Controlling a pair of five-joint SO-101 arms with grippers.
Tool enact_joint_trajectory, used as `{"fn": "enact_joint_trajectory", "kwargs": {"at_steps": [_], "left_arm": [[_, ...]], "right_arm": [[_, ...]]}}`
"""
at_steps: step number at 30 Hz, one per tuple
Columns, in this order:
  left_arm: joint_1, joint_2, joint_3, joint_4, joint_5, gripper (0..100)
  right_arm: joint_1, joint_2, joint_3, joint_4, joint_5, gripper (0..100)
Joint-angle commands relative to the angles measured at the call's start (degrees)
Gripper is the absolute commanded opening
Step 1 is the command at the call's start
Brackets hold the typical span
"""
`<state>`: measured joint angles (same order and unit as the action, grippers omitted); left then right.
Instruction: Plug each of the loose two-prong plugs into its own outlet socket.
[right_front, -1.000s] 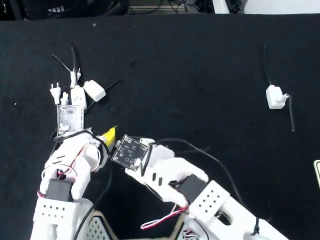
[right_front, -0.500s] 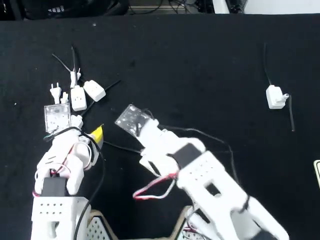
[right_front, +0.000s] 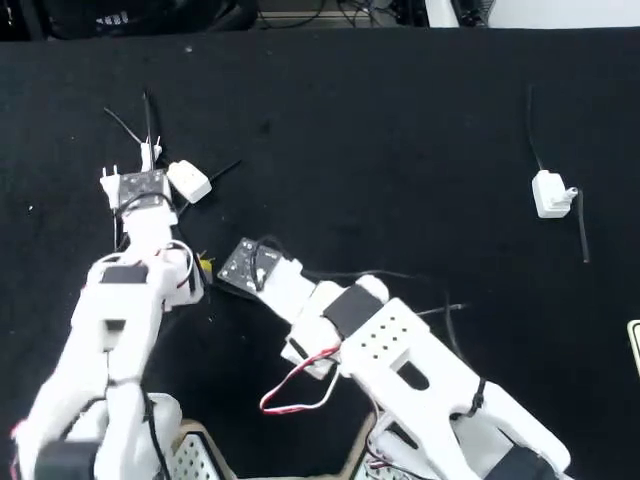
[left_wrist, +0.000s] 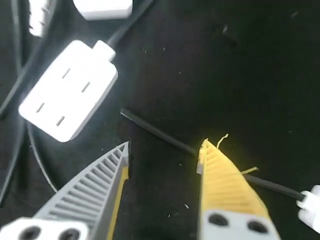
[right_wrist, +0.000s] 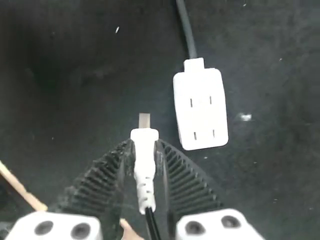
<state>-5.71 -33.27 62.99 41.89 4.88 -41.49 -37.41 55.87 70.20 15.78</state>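
Note:
My right gripper is shut on a white two-prong plug, prongs pointing away from the wrist. A white outlet block with two pairs of slots lies just ahead and to one side of the prongs, apart from them. My left gripper is open over the black mat, and a thin black cord runs between its fingertips. Another white outlet block lies just beyond its grey finger. In the high view the left arm stands over the cluster of white outlets and plugs at the far left.
A white plug block with a black cord lies alone at the far right of the mat. The right arm stretches across the front middle, close beside the left arm. Thin black cords fan out from the far-left cluster.
The left arm has stretched forward over the far-left cluster. The right arm has brought the plug back and to the right, held in its gripper.

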Motion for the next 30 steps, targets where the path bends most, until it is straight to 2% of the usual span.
{"fn": "enact_joint_trajectory", "kwargs": {"at_steps": [1,10,16,19,25,30], "left_arm": [[-0.48,9.41,-7.60,-0.97,-0.09,22],[-1.10,18.29,-10.95,-0.44,-0.44,22],[-0.57,19.08,-14.55,8.79,-0.53,22],[-0.57,19.16,-15.25,10.81,-0.62,22],[-0.48,19.16,-14.90,10.90,-5.89,22],[1.45,18.55,-15.34,14.42,-9.23,22]], "right_arm": [[0.44,0.66,1.45,-3.52,0.79,1.0],[10.55,0.75,2.95,-9.49,6.15,1.0],[12.92,0.75,2.68,-10.11,7.91,1.0],[12.92,0.75,2.68,-10.11,7.91,1.0],[15.38,0.75,-0.84,-9.58,7.91,1.0],[17.67,0.84,-4.88,-6.24,7.82,1.0]]}}
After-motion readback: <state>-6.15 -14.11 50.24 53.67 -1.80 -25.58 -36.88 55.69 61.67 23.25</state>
